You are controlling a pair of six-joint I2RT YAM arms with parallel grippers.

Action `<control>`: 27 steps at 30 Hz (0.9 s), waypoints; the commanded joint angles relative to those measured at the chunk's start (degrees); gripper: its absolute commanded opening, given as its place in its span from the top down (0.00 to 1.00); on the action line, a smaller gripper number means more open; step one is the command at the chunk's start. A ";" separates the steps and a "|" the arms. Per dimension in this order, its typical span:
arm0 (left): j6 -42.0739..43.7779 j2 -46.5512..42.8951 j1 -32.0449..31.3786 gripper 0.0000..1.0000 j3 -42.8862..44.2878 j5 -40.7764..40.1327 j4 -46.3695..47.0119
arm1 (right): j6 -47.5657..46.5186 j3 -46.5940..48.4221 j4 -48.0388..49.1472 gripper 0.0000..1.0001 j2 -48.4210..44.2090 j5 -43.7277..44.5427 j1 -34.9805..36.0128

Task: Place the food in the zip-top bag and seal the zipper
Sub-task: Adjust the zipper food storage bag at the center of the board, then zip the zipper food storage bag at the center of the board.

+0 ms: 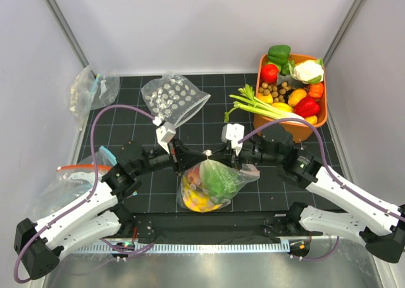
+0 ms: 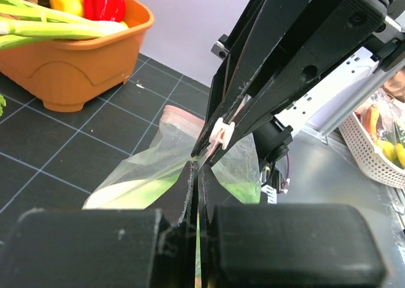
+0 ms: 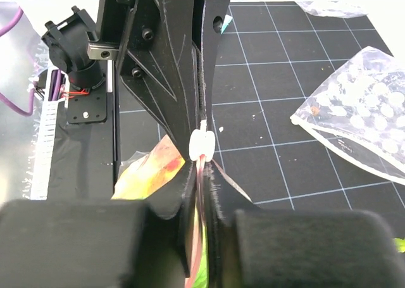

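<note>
The zip-top bag (image 1: 212, 183) hangs between both arms at the table's near middle. Through its clear plastic show the yellow banana bunch (image 1: 197, 201) and the green lettuce (image 1: 219, 179). A red-orange tint (image 3: 155, 168) also shows inside it. Its pale pink zipper (image 2: 183, 116) runs along the top, with a small white slider (image 3: 202, 145) where the two grippers meet tip to tip. My left gripper (image 1: 192, 158) (image 2: 196, 169) is shut on the bag's top edge. From the other side my right gripper (image 1: 223, 155) (image 3: 204, 172) is just opening around the pink zipper strip.
An orange basket (image 1: 321, 116) of toy vegetables stands at the back right, with celery stalks (image 1: 256, 103) hanging over its edge. A second dotted bag (image 1: 174, 98) lies at the back middle. Plain clear bags (image 1: 92, 88) (image 1: 69, 180) lie along the left wall.
</note>
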 commanded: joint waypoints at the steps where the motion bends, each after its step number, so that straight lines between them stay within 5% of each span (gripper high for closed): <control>1: 0.36 -0.86 0.13 0.99 1.44 -1.64 1.43 | 0.77 0.21 5.59 0.83 -1.90 -1.22 0.04; 8: 0.00 0.28 0.13 0.99 2.06 -0.59 1.34 | 1.56 -0.23 7.87 0.62 -3.13 -5.62 -0.05; 21: -0.53 0.63 -0.31 1.00 2.24 2.75 2.83 | 2.00 0.21 8.31 0.58 -1.55 -4.21 0.04; 27: -0.44 0.37 -0.66 1.00 2.15 3.46 3.18 | 2.18 -0.23 9.01 0.46 -1.82 -2.63 0.04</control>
